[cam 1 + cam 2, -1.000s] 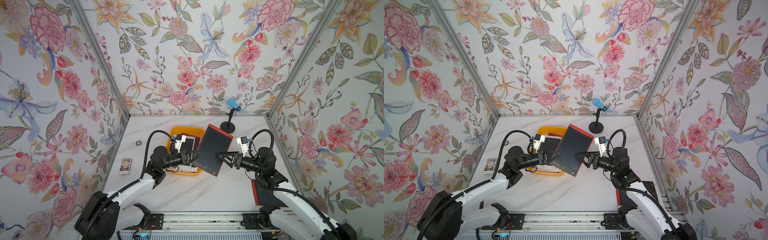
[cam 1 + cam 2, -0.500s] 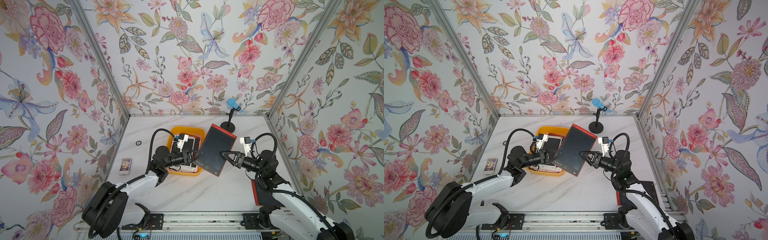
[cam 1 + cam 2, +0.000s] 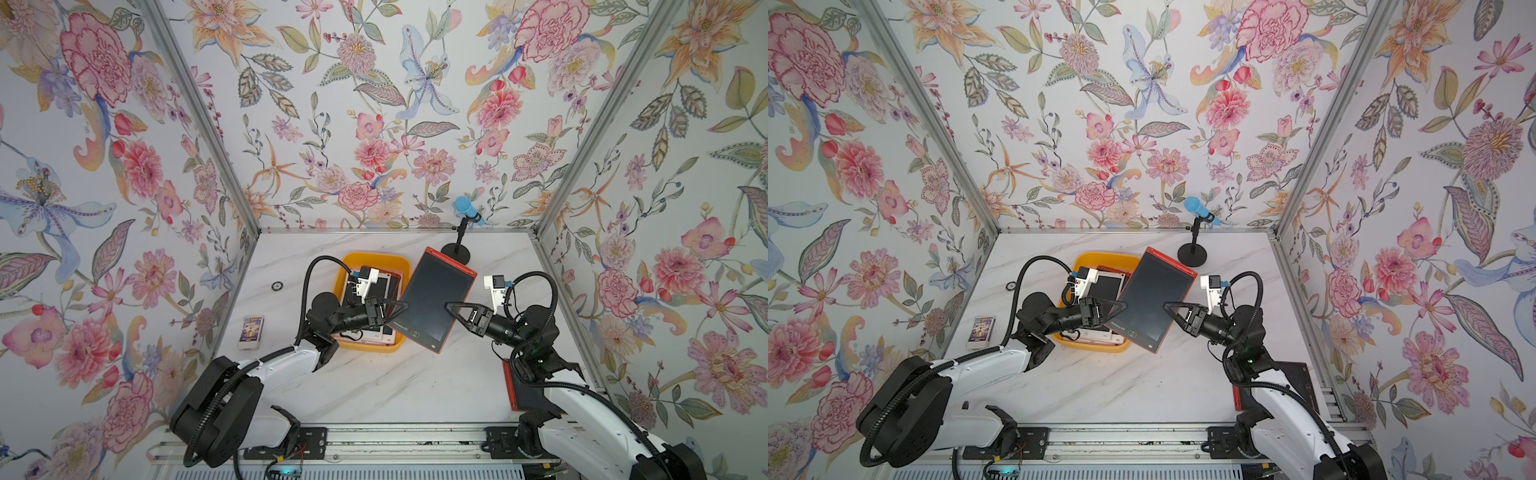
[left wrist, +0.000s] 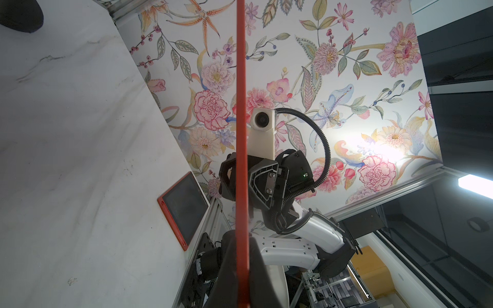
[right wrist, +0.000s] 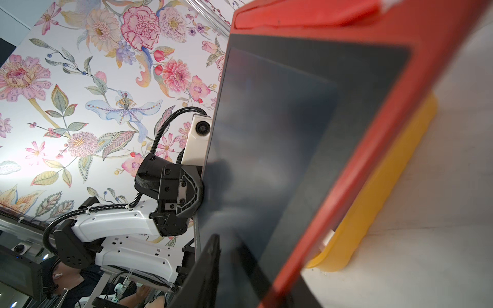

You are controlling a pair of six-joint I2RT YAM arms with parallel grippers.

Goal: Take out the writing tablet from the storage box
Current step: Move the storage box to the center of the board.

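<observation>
Your left gripper (image 3: 402, 306) clamps the writing tablet (image 3: 436, 301) by its left edge, tilted mid-frame over the storage box (image 3: 374, 259) right rim; right gripper (image 3: 449, 306) straddles the opposite edge, grip unclear; more tablets (image 3: 390, 284) in box; bare table (image 3: 395, 386) below

The writing tablet (image 3: 436, 303) has a red-orange frame around a dark grey screen. The storage box (image 3: 376, 261) is yellow-orange. The table (image 3: 374, 382) is white marble with faint grey veins. The walls (image 3: 374, 124) carry pink, peach and blue flowers on a pale ground. The microphone (image 3: 464, 207) has a blue head and a black stand. The small card box (image 3: 250, 332) looks purple-blue, though its print is too small to read.
</observation>
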